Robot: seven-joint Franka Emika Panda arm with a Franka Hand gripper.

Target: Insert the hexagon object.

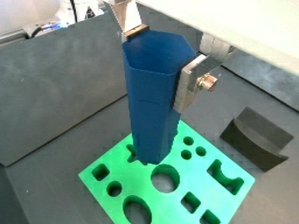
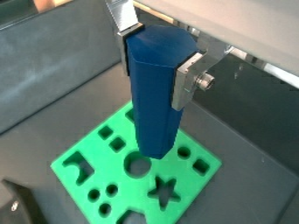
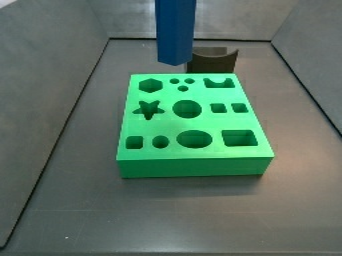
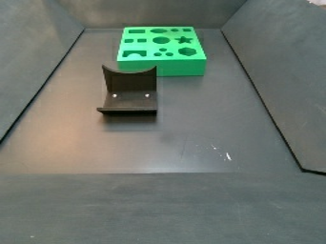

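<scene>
My gripper [image 1: 162,54] is shut on the top of a tall dark blue hexagon object [image 1: 155,105] and holds it upright; both wrist views show this, the gripper [image 2: 158,61] gripping the hexagon object [image 2: 155,105] on two opposite flats. Its lower end hangs over the green shape board [image 1: 142,171], which also shows in a wrist view [image 2: 128,188]. In a side view the hexagon object [image 3: 175,30] hangs above the far part of the board [image 3: 194,168], near the hexagon hole [image 3: 151,85]. The gripper is out of both side views.
The dark fixture [image 3: 211,60] stands just behind the board, also in view as the fixture [image 4: 128,91], [image 1: 257,136]. The board [image 4: 162,65] has several other shaped holes, among them a star [image 3: 150,108] and a circle [image 3: 187,107]. Dark walls enclose the floor.
</scene>
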